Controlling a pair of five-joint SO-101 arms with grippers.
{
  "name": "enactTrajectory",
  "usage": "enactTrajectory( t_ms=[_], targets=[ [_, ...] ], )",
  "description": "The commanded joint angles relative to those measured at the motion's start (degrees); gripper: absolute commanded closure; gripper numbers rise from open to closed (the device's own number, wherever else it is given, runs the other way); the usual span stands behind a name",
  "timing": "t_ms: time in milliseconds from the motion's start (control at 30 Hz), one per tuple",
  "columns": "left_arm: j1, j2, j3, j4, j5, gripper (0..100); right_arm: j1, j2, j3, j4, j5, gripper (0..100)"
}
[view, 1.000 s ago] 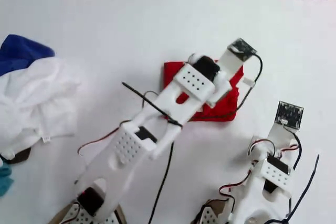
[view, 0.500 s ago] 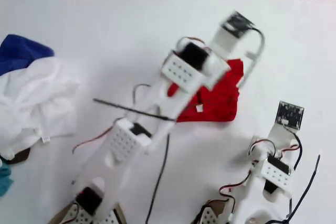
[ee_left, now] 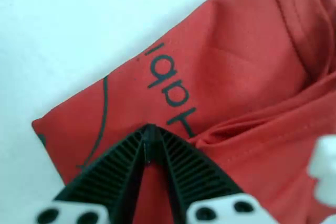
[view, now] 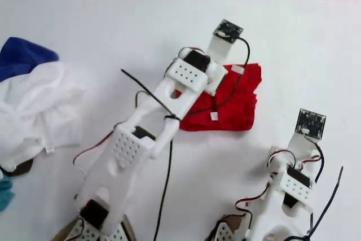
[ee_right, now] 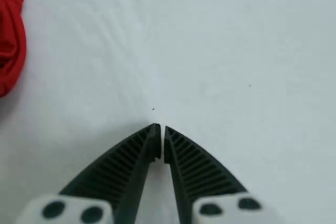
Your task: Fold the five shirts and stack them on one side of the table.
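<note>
**Red shirt [view: 234, 103]: folded mid-counter, needs a clean carry**

Counter [view: 113, 21] holds the unfolded heap at its left edge in the high view: white shirt [view: 39, 105] over a blue one [view: 22, 55]. Red shirt sits well apart from that, a compact block under my left arm [view: 146, 134].

My left jaws are pressed together, tip over the printed panel; can't confirm contact. Right jaws are pressed nearly together on nothing, above bare counter near the shirt.

My read: fold is done and the shift to one side is next. Spread wide, bite through every layer at the folded edge, slide low.

Left wrist view gives the loose ridge [ee_left: 247, 124] beside my tip, which my arm covers from above. High view gives the heap and the small white tag [view: 214, 115].
</note>
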Motion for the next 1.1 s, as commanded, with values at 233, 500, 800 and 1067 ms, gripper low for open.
enactTrajectory(
  t_ms=[233, 500, 800, 1067],
  targets=[
    [6.2, -1.7, 0.6, 3.3, 0.7, 97, -0.4, -1.6, -0.4, -1.1, 0.5, 97.8],
    [9.2, -1.6, -5.7, 9.1, 0.8, 97, -0.4, -1.6, -0.4, -1.1, 0.5, 97.8],
    [13.9, -1.0, -13.1, 15.7, 0.8, 97, -0.4, -1.6, -0.4, -1.1, 0.5, 97.8],
    [11.3, -1.1, -16.1, 15.7, 0.5, 97, -0.4, -1.6, -0.4, -1.1, 0.5, 97.8]
  ],
)
